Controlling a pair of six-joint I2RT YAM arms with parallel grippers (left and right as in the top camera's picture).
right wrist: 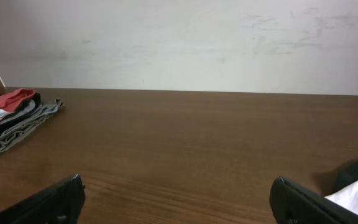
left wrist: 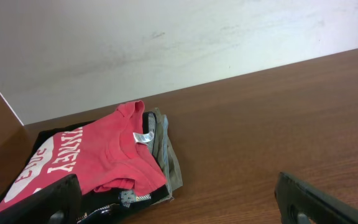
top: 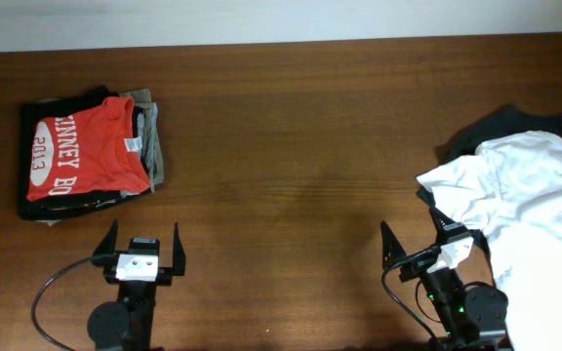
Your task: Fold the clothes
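Risk is sitting mostly at the right of the overhead view. The white shirt (top: 535, 205) is lying crumpled there and running off the right edge, its far part draping over a dark garment (top: 515, 122). The right gripper (top: 418, 237) is waiting just beside the shirt's left corner, jaws spread wide with nothing between them. The left gripper (top: 144, 239) is resting well apart at near left, equally wide and empty. A pinch taken where the two cloths are overlapping could be dragging the dark garment along too. The folded stack (top: 156, 146), with a red shirt (top: 86, 151) on top, is sitting far left, so spreading the white shirt too far leftward could be knocking it askew.

From the left wrist, both fingers (left wrist: 48, 202) are showing wide apart over bare table (left wrist: 260, 112), gripping nothing, with the stack just ahead on the left. The white shirt is not appearing here, so this arm is facing a long reach across.

From the right wrist, the jaws are again showing wide and empty, with a sliver of white shirt and dark cloth at the near right corner. With the cloth lying bunched, a grab could be catching several layers at once, or slipping off a single one.
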